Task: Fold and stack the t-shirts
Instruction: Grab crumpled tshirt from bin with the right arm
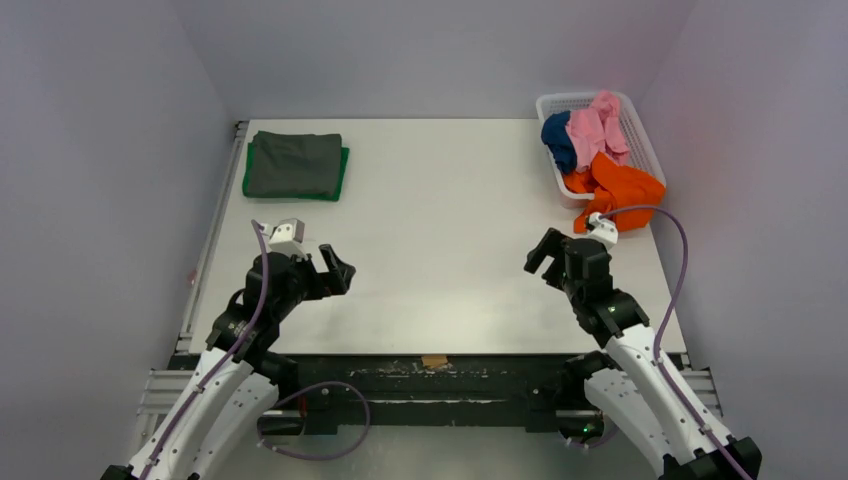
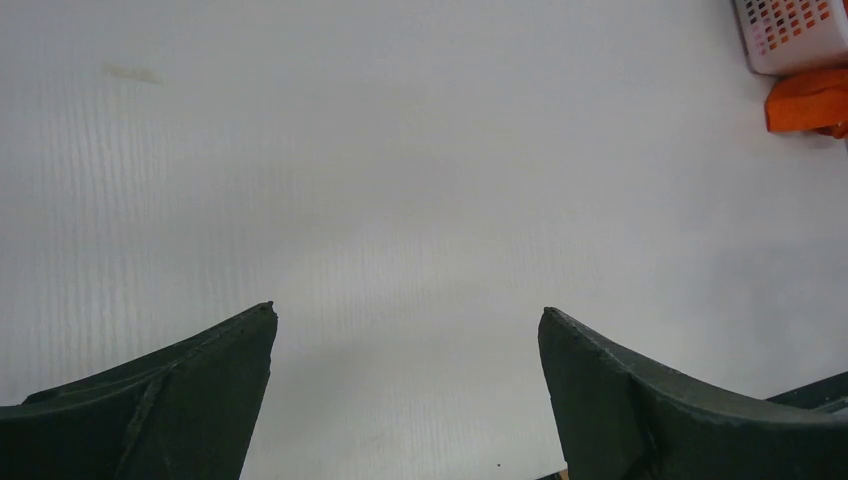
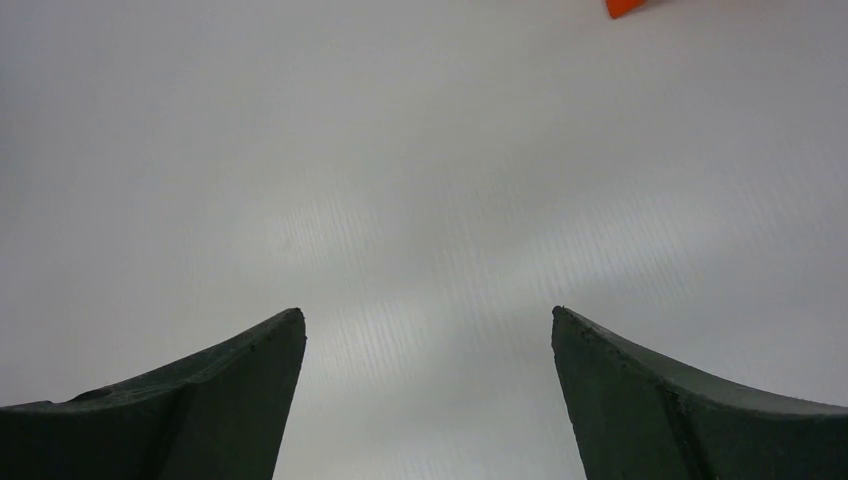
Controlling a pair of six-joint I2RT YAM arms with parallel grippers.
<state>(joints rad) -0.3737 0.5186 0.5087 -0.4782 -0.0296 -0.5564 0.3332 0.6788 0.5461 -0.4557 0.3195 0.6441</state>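
A folded dark grey t-shirt lies on a folded green t-shirt at the far left of the table. In the white mesh basket at the far right sit a crumpled pink t-shirt and a navy blue t-shirt. An orange t-shirt spills over the basket's near rim onto the table; the orange t-shirt shows at the top right of the left wrist view, and a scrap of the orange t-shirt tops the right wrist view. My left gripper is open over bare table, holding nothing. My right gripper is open too, just near-left of the orange shirt.
The white table has a metal rail along its left edge. Grey walls close in on the left, back and right. A small tan scrap sits at the table's near edge between the arm bases.
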